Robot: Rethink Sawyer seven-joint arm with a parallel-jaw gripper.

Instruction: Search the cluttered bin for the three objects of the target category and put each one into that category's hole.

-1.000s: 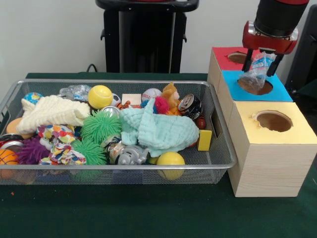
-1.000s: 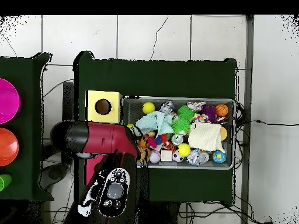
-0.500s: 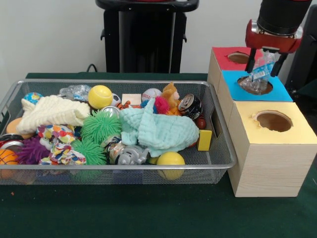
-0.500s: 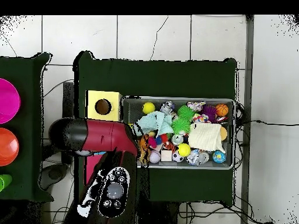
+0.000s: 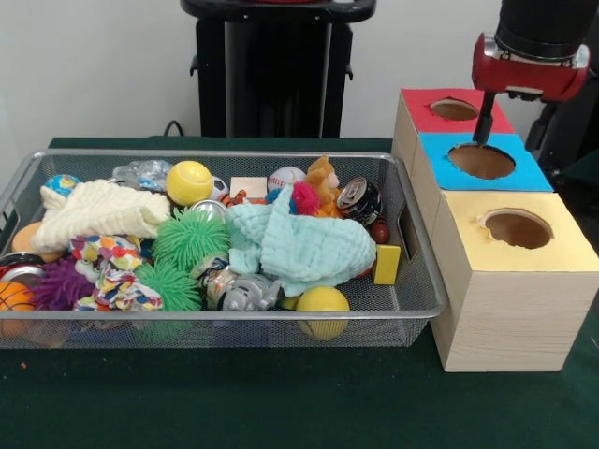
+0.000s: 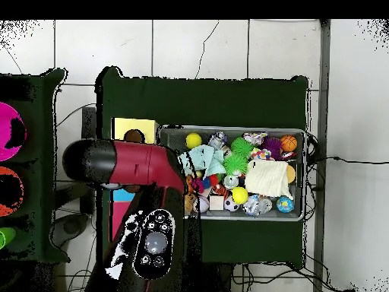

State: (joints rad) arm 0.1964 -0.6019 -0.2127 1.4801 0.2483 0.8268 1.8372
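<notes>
My gripper [image 5: 510, 120] hangs open and empty just above the back of the blue box's round hole [image 5: 481, 161]. One dark finger [image 5: 485, 116] shows clearly against the red box; the other blends into the dark background on the right. Nothing sticks out of the blue hole. In the wire bin [image 5: 412, 301] a crumpled clear plastic bottle [image 5: 145, 173] lies at the far left, and a crushed dark can [image 5: 359, 199] lies near the right end. In the overhead view the red arm [image 6: 129, 163] covers the boxes and hides the gripper.
The red box's hole [image 5: 454, 108] is behind the blue one and the yellow box's hole [image 5: 517, 228] in front. The bin also holds yellow balls [image 5: 189, 181], green spiky balls [image 5: 190, 238], a teal cloth [image 5: 299, 245], a cream cloth [image 5: 98, 210] and a yellow block [image 5: 387, 264].
The crumpled plastic bottle that my gripper held over the blue hole is gone from sight, dropped into the hole. The gripper has risen slightly and is now empty.
</notes>
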